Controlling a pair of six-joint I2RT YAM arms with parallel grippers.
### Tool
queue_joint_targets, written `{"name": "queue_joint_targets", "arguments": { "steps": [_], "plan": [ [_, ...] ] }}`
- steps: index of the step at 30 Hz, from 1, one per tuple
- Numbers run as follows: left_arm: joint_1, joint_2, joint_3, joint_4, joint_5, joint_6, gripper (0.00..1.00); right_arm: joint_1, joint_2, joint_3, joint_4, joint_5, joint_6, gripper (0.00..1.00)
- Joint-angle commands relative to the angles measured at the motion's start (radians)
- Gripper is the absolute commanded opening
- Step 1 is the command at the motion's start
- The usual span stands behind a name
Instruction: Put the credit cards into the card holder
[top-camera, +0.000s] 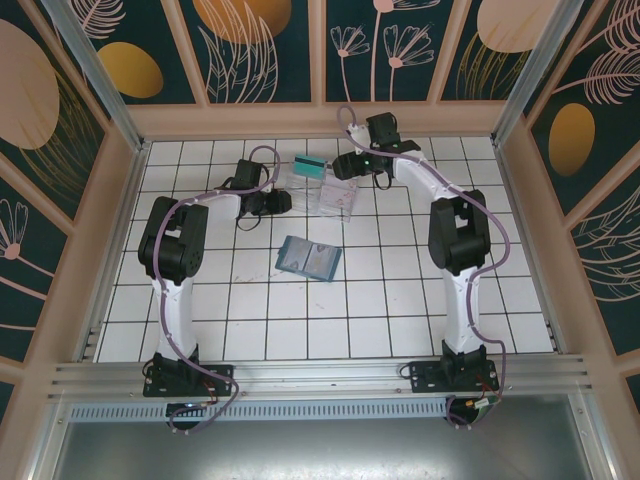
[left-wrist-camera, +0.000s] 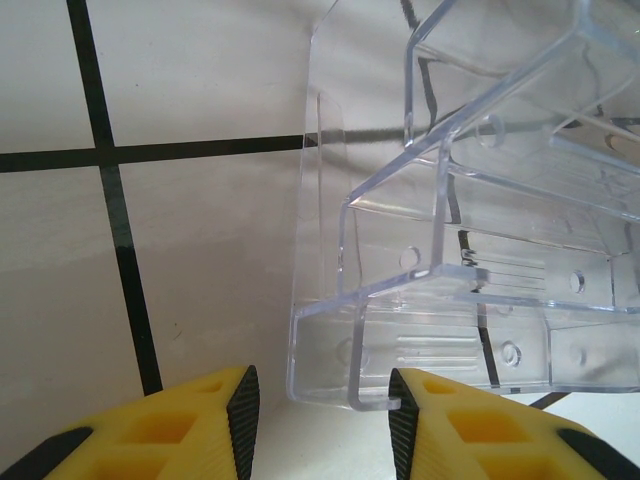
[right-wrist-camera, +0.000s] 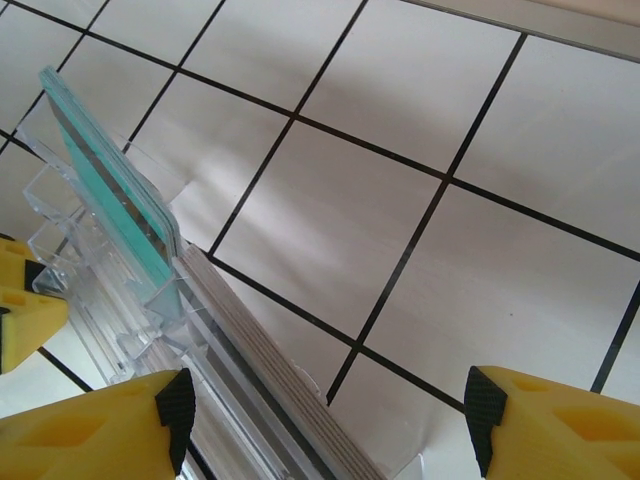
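Yellow-fingered right gripper (right-wrist-camera: 330, 410) gapes empty by teal plastic card (right-wrist-camera: 120, 205) upright in clear plastic tray (right-wrist-camera: 240, 350); left gripper (left-wrist-camera: 322, 400) half-open astride its corner.

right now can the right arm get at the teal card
Probably yes: the right end effector is open close beside the teal card, whose top edge stands free above the clear tray.

Robot lab test cell, dressed up like a little booth

Everything sits around a white tiled table (top-camera: 250, 300) with black grid lines. Along its near edge there's an aluminium rail (top-camera: 320, 372) with the left arm (top-camera: 175, 255) and right arm (top-camera: 455, 245) bolted onto it, purple cables (top-camera: 503, 240) looping off them. The table's other three sides are walled in by wood-framed panels (top-camera: 255, 50) printed with teal and gold flower art, plus metal corner posts (top-camera: 95, 75).
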Motion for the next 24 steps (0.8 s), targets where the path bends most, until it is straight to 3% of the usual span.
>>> {"name": "queue_joint_targets", "arguments": {
  "steps": [1, 8, 21, 24],
  "plan": [
    [0.0, -0.021, -0.021, -0.038, 0.009, -0.01, 0.41, 0.0, 0.052, 0.063, -0.051, 0.028, -0.008, 0.74],
    [-0.001, -0.019, -0.032, -0.029, 0.012, -0.012, 0.41, 0.0, 0.081, 0.083, -0.062, 0.042, -0.012, 0.72],
    [-0.001, -0.026, -0.038, -0.026, 0.017, -0.014, 0.41, -0.031, -0.006, 0.048, 0.015, 0.021, 0.018, 0.48],
    [-0.001, -0.028, -0.035, -0.033, 0.012, -0.009, 0.41, -0.036, -0.025, 0.027, 0.039, 0.004, 0.03, 0.47]
  ]
}}
